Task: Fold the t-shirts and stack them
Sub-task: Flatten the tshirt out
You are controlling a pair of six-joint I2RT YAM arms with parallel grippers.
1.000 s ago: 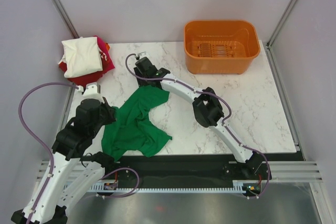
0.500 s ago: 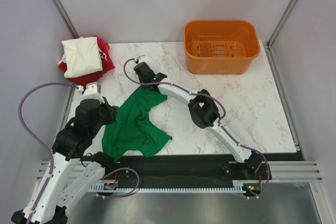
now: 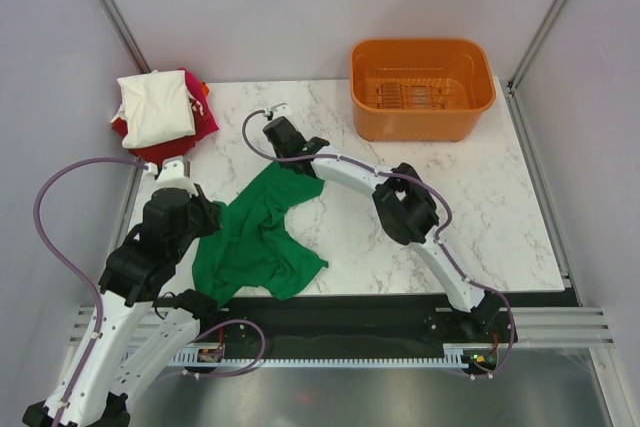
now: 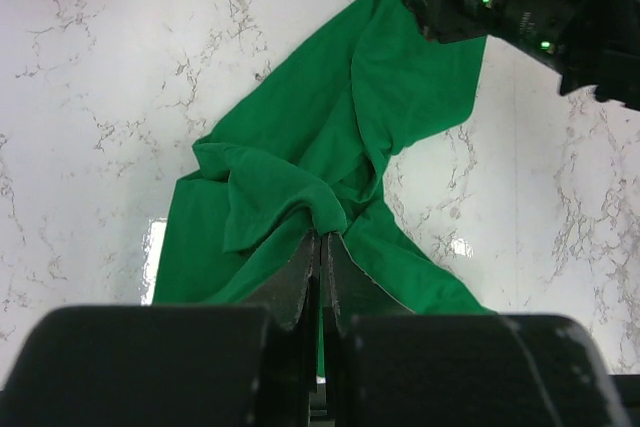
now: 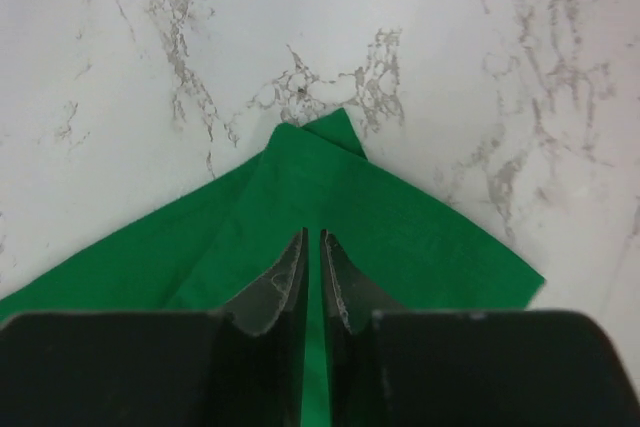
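Observation:
The bright green t-shirt [image 3: 258, 235] lies crumpled on the marble table, between the two grippers. My left gripper [image 3: 214, 217] is shut on a bunched fold at the shirt's left side; the fold [image 4: 330, 209] shows pinched at the fingertips in the left wrist view. My right gripper [image 3: 303, 165] is closing over the shirt's far corner [image 5: 320, 162], low over the table. Green cloth shows between its fingers. A folded cream-white shirt [image 3: 155, 107] lies on a red one [image 3: 203, 119] at the far left corner, with an orange edge [image 3: 203, 90] peeking out.
An orange plastic basket [image 3: 422, 87] stands at the far right of the table. The grey side walls are close on both sides. The right arm's elbow [image 3: 405, 205] hangs over the table's middle. Bare marble [image 3: 480, 207] lies to the right.
My right gripper shifted slightly left, then back right, closing over the shirt's far corner. The right arm's elbow moved with it. The left arm has barely moved.

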